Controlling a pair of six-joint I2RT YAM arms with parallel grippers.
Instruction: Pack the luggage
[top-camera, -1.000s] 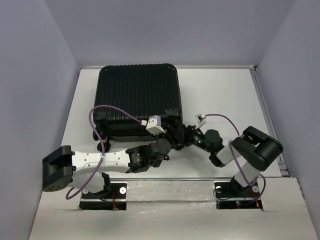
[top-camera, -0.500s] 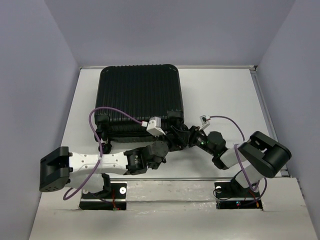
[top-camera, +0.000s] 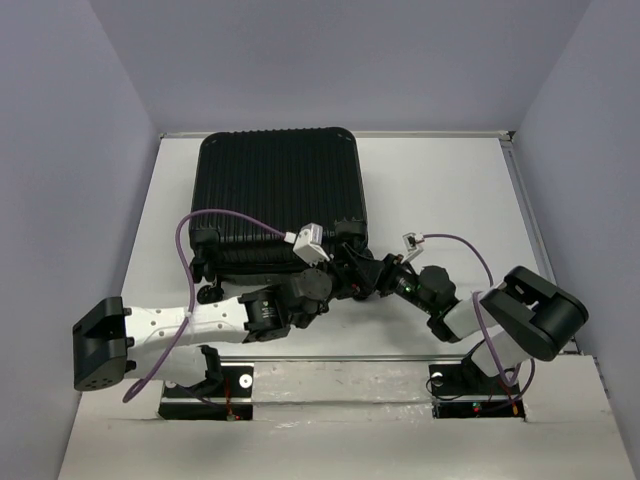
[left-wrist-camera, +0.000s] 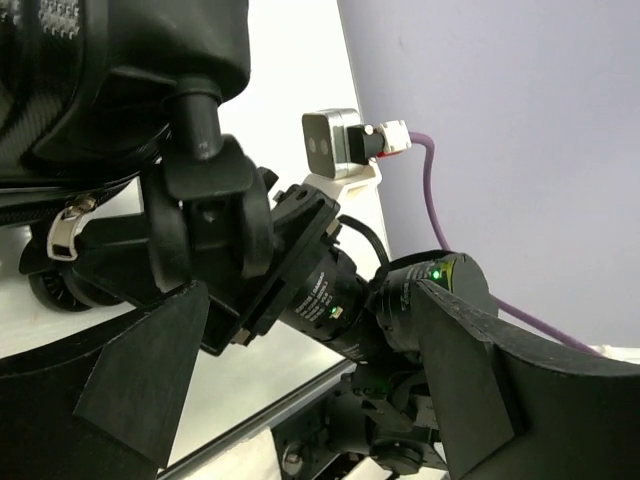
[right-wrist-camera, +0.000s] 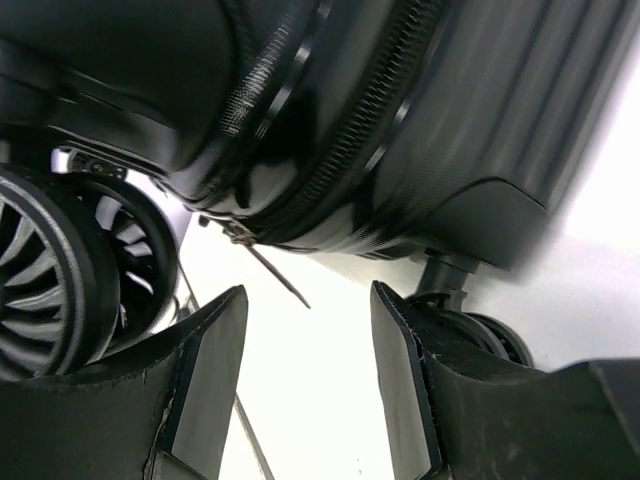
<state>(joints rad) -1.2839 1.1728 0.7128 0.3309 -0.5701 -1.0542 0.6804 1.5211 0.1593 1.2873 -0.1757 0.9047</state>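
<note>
The luggage (top-camera: 280, 195) is a black ribbed hard-shell suitcase lying flat and zipped shut at the back left of the table. Both grippers meet at its near right corner, by a caster wheel (top-camera: 350, 230). My left gripper (left-wrist-camera: 312, 300) is open and empty, below the caster (left-wrist-camera: 210, 200), with the right arm's wrist (left-wrist-camera: 330, 300) in front of it. My right gripper (right-wrist-camera: 310, 300) is open and empty, just under the suitcase's zip line. A thin metal zipper pull (right-wrist-camera: 270, 265) hangs right above the gap between its fingers (right-wrist-camera: 205, 370). The suitcase's inside is hidden.
The white table (top-camera: 450, 190) stretches to the right of the suitcase. Grey walls close in on three sides. A metal rail (top-camera: 340, 358) runs along the near edge. Purple cables (top-camera: 215, 220) loop from both wrist cameras. Caster wheels (right-wrist-camera: 60, 270) stand beside the right fingers.
My left wrist has moved up and right toward the suitcase's near right corner. My right arm has shifted a little, its gripper staying at that corner. The suitcase shifted slightly.
</note>
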